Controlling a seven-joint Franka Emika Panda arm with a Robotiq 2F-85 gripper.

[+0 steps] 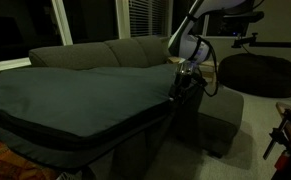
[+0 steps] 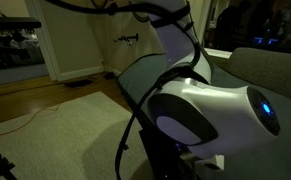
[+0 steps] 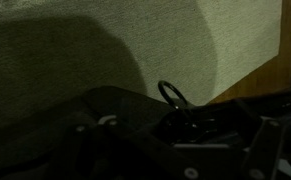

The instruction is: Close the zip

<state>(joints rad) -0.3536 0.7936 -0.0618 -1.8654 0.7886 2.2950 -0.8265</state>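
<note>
In an exterior view a huge flat grey-green fabric case (image 1: 75, 95) lies across the grey sofa (image 1: 135, 50). The zip (image 1: 100, 137) runs as a dark line along its front side seam. My gripper (image 1: 185, 82) hangs at the case's right corner, at the end of that seam. The wrist view is very dark. There a round ring pull (image 3: 172, 95) stands up free from the dark fabric just ahead of my gripper (image 3: 180, 128). The jaws look spread to either side of it, and nothing is held.
A round dark beanbag (image 1: 260, 70) sits behind the arm. The white arm body (image 2: 200, 105) fills the close exterior view. Pale carpet (image 2: 65, 130) lies below it and reaches wood floor (image 3: 260, 80). A cable (image 2: 25, 118) trails over the carpet.
</note>
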